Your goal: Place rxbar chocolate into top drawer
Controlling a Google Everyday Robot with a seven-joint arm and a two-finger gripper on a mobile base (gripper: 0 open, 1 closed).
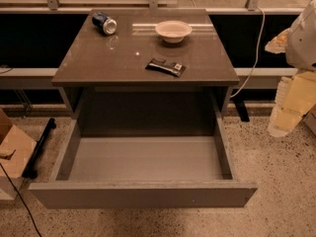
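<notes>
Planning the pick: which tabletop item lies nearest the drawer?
The black rxbar chocolate, near the front edge; bowl and soda can sit farther back. Gripper hangs right of the table.

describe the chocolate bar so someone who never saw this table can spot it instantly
Start at the grey table with its top drawer pulled open below. Near the tabletop's front edge, right of centre, lies the rxbar chocolate. It is flat and black-wrapped with a small white patch, unlike the blue can and white bowl farther back; the pincer hangs off to the table's right.

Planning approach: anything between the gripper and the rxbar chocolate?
Camera view: from rxbar chocolate, bare tabletop, then a white cable; gripper hangs right of the tabletop.
</notes>
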